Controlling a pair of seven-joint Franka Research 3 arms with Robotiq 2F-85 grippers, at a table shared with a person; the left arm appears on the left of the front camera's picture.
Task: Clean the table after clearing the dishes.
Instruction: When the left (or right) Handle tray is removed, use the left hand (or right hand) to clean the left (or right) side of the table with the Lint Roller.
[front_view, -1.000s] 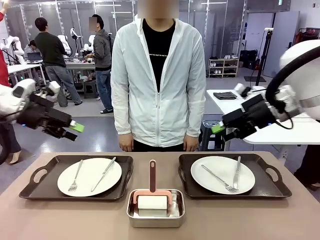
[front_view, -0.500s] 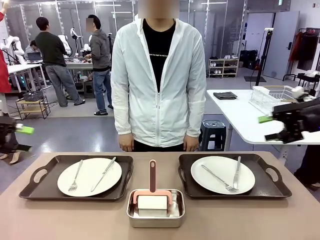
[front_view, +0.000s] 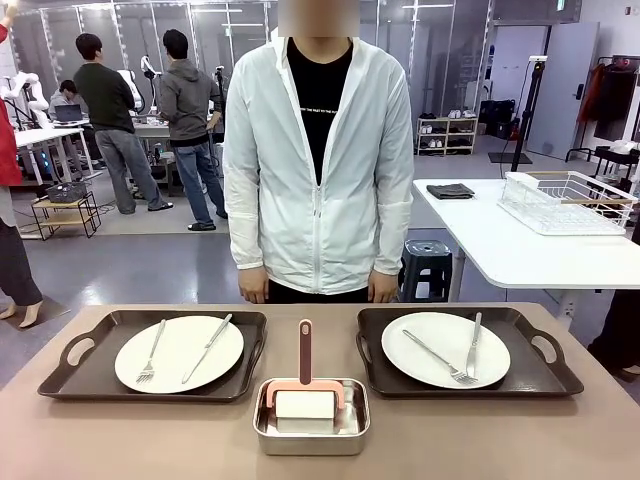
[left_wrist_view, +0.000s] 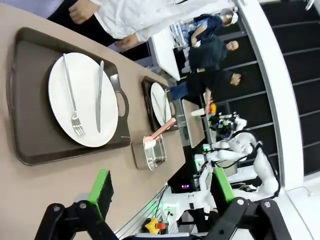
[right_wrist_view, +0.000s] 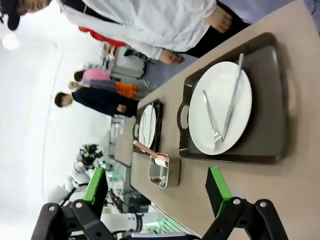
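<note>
On the pinkish-brown table (front_view: 500, 440) lie two dark trays, each bearing one of the dishes. The left plate (front_view: 178, 352) and the right plate (front_view: 445, 348) each carry a fork and a knife. My left gripper (left_wrist_view: 161, 187) hangs open above the table's end, looking down on the near plate (left_wrist_view: 82, 100) on its tray (left_wrist_view: 30, 135). My right gripper (right_wrist_view: 155, 187) is open too, above the other end, with its near plate (right_wrist_view: 220, 107) and tray (right_wrist_view: 270, 100) below. Nothing sits between either pair of fingers.
A small steel pan (front_view: 265, 415) at the front middle holds a pink-handled tool (front_view: 305, 350) with a white pad. A person in a white jacket (front_view: 315, 180) stands at the far edge, hands down. A white table (front_view: 500, 250) with a wire rack (front_view: 565, 200) stands back right.
Both arms have drawn back outward, the left one to the left and the right one to the right, and have left the front view. Dishes and pan have not moved.
</note>
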